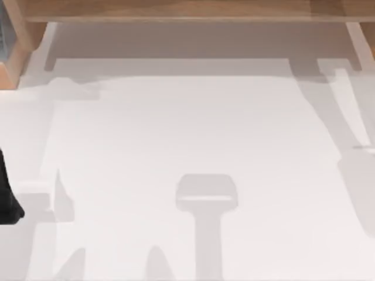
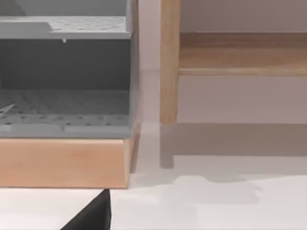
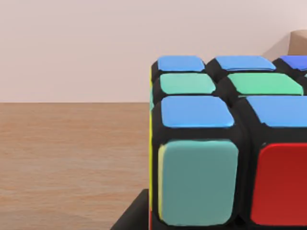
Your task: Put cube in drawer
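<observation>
White tabletop (image 1: 176,134) with wooden frame (image 1: 176,9) behind. Cube (image 3: 225,143) sits close before the right wrist camera, cut off at the edge. Grip of either gripper cannot be told.

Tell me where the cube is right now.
The cube sits close up in the right wrist view, above a wooden surface with a plain wall behind it.
</observation>
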